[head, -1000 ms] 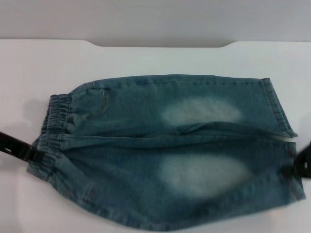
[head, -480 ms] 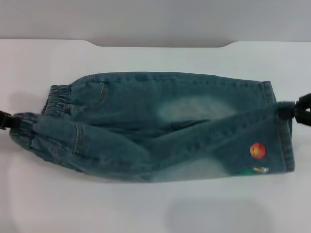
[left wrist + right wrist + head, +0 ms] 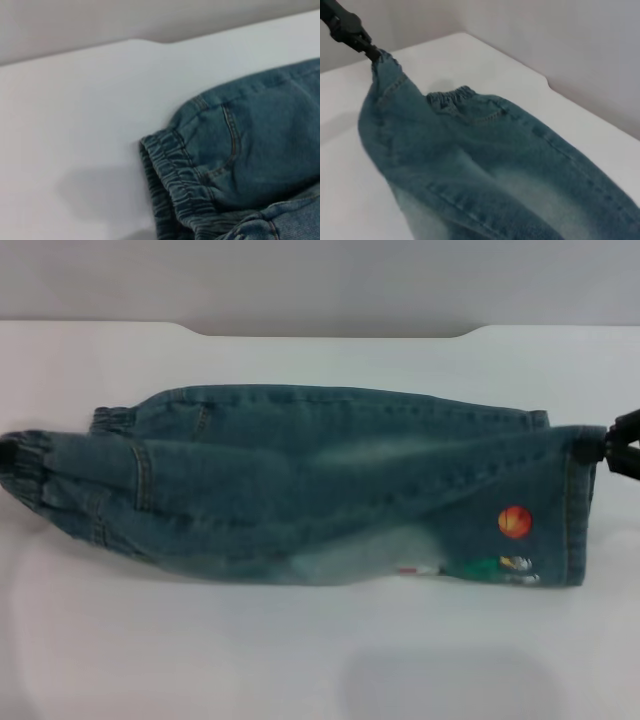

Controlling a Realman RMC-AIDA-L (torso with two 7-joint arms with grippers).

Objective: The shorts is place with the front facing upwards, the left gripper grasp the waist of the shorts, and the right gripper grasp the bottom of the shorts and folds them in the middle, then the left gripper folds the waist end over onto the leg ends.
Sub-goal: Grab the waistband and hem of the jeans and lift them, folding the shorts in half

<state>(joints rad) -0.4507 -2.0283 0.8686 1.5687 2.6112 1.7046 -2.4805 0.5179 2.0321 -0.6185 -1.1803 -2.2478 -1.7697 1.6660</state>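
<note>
A: Where are the shorts?
B: Stretched lengthwise across the middle of the white table, from near its left edge to near its right edge. Near half lifted and doubling over the far half, reverse face turned up.

A: Seen on that turned face?
B: An orange ball and bits of green and white print close to the right end, beside a pale faded patch along the lower fold.

A: The left gripper?
B: At the table's left edge, clenched on the waist, pinching the near corner of the puckered band and holding it off the surface. Barely a dark tip in the head view; black fingers plain in the right wrist view.

A: Rest of the waistband?
B: Far part lying flat on the table, crinkled elastic and a curved pocket seam clear in the left wrist view.

A: The right gripper?
B: At the table's right edge, black claw grasping the bottom of the shorts at the upper corner of the stitched hem, that corner raised.

A: Far leg?
B: Resting on the table, hem peeking out just behind the raised one.
</note>
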